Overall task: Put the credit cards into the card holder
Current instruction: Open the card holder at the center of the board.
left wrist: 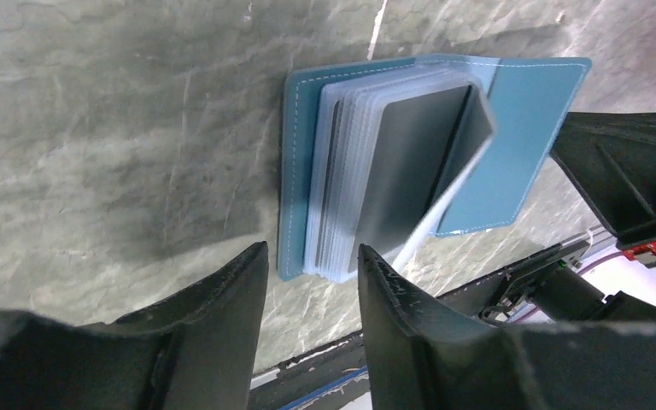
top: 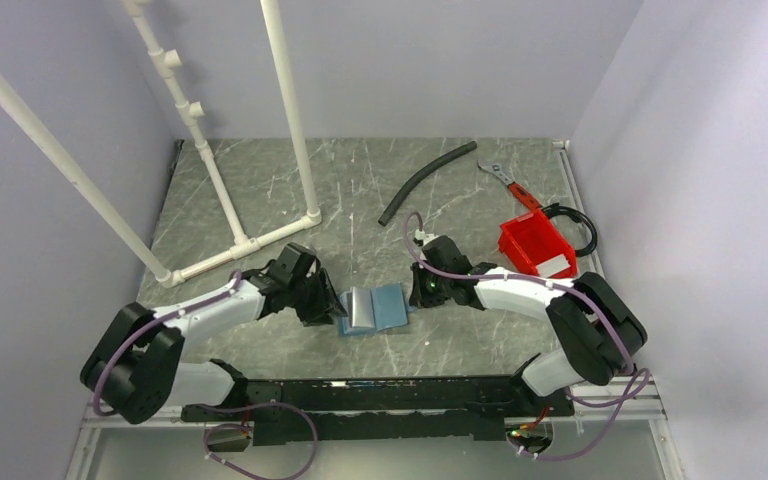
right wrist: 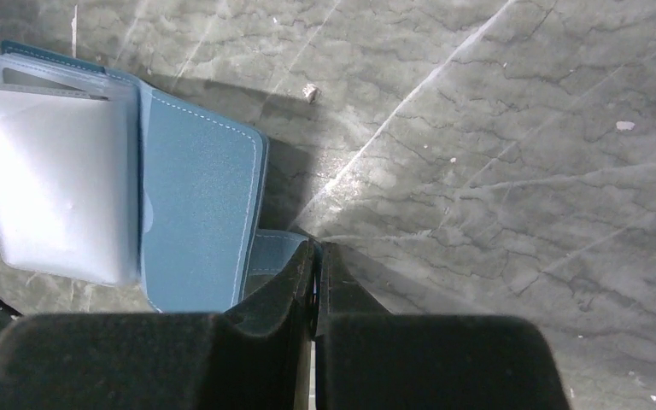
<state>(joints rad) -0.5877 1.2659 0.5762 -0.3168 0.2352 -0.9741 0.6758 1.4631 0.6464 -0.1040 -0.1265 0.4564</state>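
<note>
The blue card holder (top: 375, 308) lies open on the marble table between my two grippers. In the left wrist view the holder (left wrist: 521, 111) shows a stack of clear sleeves with a dark grey card (left wrist: 401, 171) in them, and one leaf stands up from the stack. My left gripper (left wrist: 312, 256) is open and empty, just off the holder's left edge (top: 326, 308). My right gripper (right wrist: 316, 248) is shut at the holder's right edge (top: 418, 292), its tips against the small blue tab (right wrist: 272, 252). Whether it pinches the tab I cannot tell. No tan card shows.
A red bin (top: 535, 245) stands to the right, with a black cable (top: 582, 228) behind it. A black hose (top: 425, 180) and a wrench (top: 505, 178) lie at the back. A white pipe frame (top: 250, 240) stands at the back left.
</note>
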